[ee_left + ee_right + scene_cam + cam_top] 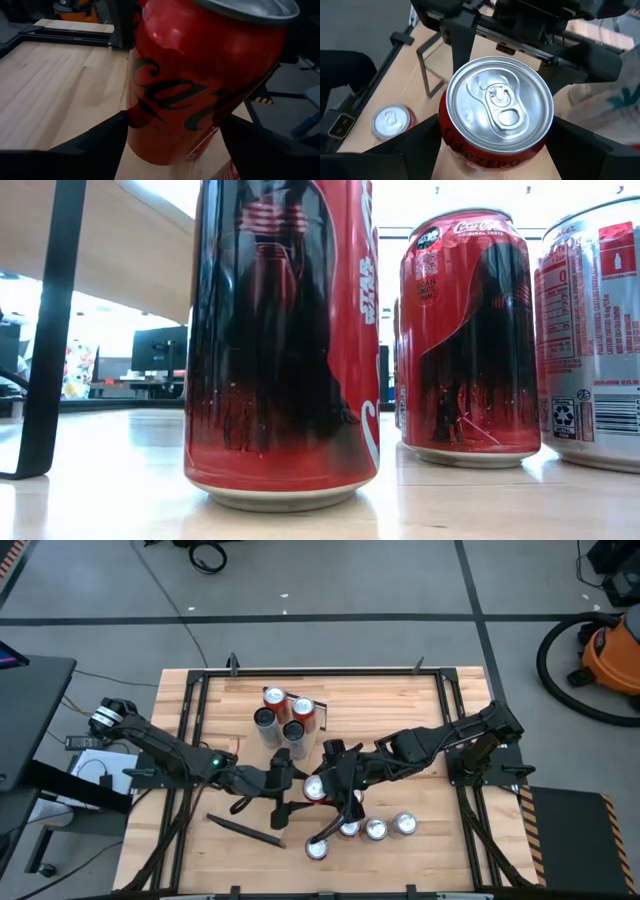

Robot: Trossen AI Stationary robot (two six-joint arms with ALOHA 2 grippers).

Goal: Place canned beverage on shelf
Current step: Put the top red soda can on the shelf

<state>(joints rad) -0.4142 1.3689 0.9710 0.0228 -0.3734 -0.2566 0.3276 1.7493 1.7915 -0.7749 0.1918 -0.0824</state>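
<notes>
With both my left tool (pixel 300 787) and my right tool (pixel 335 790) closed around one red can (pixel 316 788) mid-surface, I judge it a handover toward the shelf, which I cannot pick out, over a pale wooden surface (pixel 400 705) on grey floor.

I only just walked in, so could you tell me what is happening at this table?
Both arms meet at the middle of the wooden tabletop around one red soda can with a silver top. The left gripper and the right gripper each have fingers on either side of it. A cluster of upright cans stands farther back, and several more cans sit near the front edge.
</notes>
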